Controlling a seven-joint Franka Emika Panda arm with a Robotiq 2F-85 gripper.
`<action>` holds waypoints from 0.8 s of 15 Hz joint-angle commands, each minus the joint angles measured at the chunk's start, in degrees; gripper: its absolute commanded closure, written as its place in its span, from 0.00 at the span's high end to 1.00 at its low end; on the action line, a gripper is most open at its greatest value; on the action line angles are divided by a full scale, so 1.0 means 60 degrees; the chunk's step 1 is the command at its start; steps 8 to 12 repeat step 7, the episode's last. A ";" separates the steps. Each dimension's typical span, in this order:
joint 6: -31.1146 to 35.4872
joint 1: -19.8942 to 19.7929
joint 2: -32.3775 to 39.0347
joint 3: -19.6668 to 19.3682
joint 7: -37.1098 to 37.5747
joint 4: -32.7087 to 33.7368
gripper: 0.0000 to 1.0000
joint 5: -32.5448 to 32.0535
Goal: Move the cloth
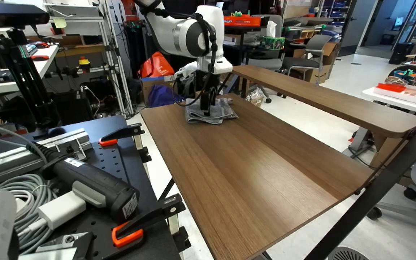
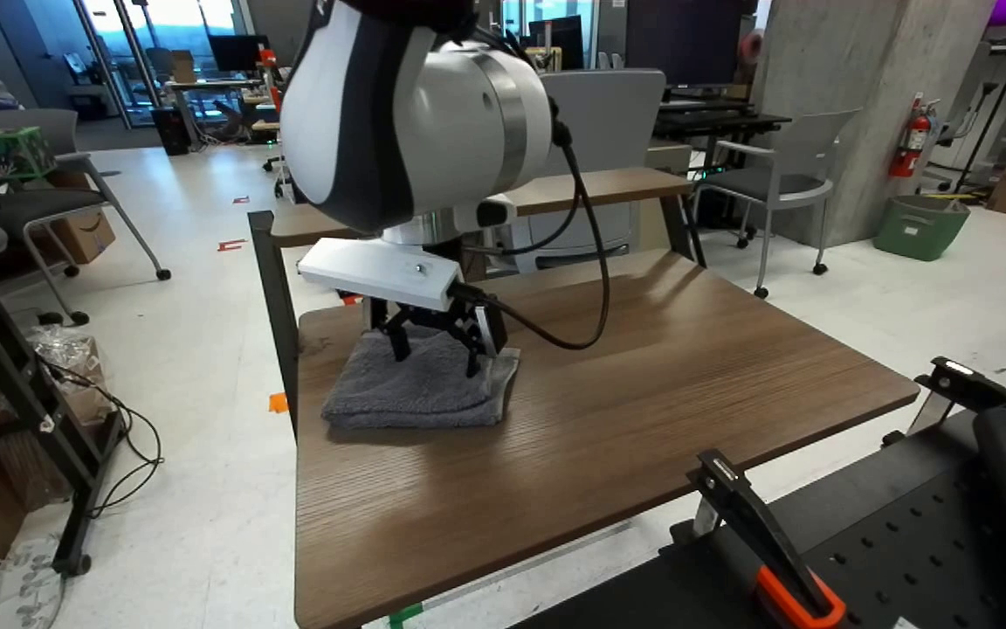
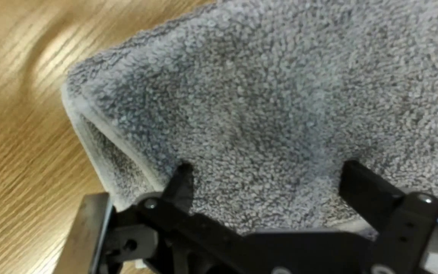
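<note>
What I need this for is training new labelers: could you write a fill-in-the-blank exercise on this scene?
The folded cloth is coloured ____.
In both exterior views, the tabletop bearing it is coloured ____.
In the wrist view, the claw is ____ rather than shut.
In an exterior view, the fire extinguisher is coloured ____.

Missing words: grey; brown; open; red.

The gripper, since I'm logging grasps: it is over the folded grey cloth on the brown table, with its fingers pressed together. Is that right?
Not quite: the fingers are not pressed together but stand wide apart, as the wrist view shows. The rest is right: the gripper is over the folded grey cloth on the brown table.
</note>
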 commanded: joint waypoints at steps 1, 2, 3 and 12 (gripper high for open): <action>-0.0400 0.0424 -0.0744 -0.0200 0.0272 -0.0435 1.00 -0.0324; -0.0211 0.0572 -0.1174 -0.0268 0.0223 -0.0878 1.00 -0.0482; 0.0007 0.0656 -0.1464 -0.0276 0.0096 -0.1211 1.00 -0.0641; -0.0145 0.0452 -0.1173 -0.0027 0.0109 -0.0775 1.00 -0.0538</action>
